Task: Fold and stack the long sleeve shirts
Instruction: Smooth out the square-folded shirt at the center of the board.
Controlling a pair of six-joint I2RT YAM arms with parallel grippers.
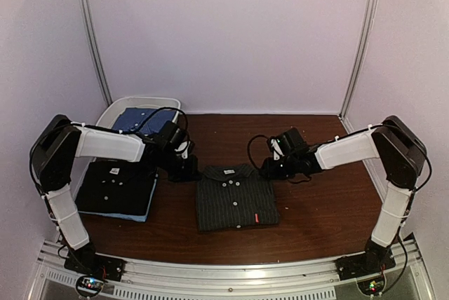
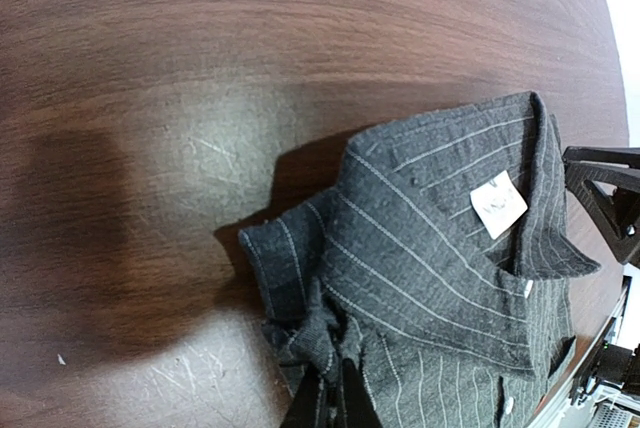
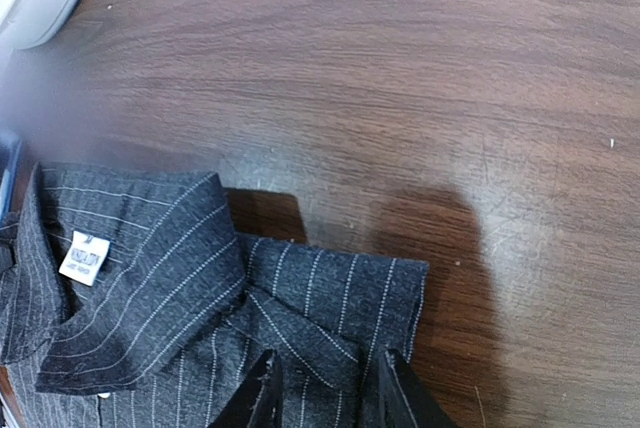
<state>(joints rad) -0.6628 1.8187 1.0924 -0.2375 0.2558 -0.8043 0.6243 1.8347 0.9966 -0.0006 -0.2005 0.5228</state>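
Wooden table (image 1: 323, 202): pinstriped shirt (image 1: 235, 202), shirt stack (image 1: 116, 189), tub (image 1: 144, 101).

Left pincer (image 2: 332, 388) clamped tight, right pincer (image 3: 330, 368) with fingers parted, both wrists angled downward

centre shirt (image 1: 235, 205): charcoal, pale pinstripes | table (image 1: 316, 209): brown woodgrain | tub (image 1: 112, 112): white

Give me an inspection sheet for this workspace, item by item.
surface: brown wooden table, lightly scratched.
job's things: pinstriped shirt folded at centre; black shirt stacked on light blue shirt at left; blue shirt in the white tub.
clutter: nothing seen.
grippers: left gripper shut on the pinstriped shirt's shoulder corner; right gripper open, fingers astride the other shoulder.
cables: black cables looping at both wrists.
surroundings: pale walls, metal posts, rail at near edge.
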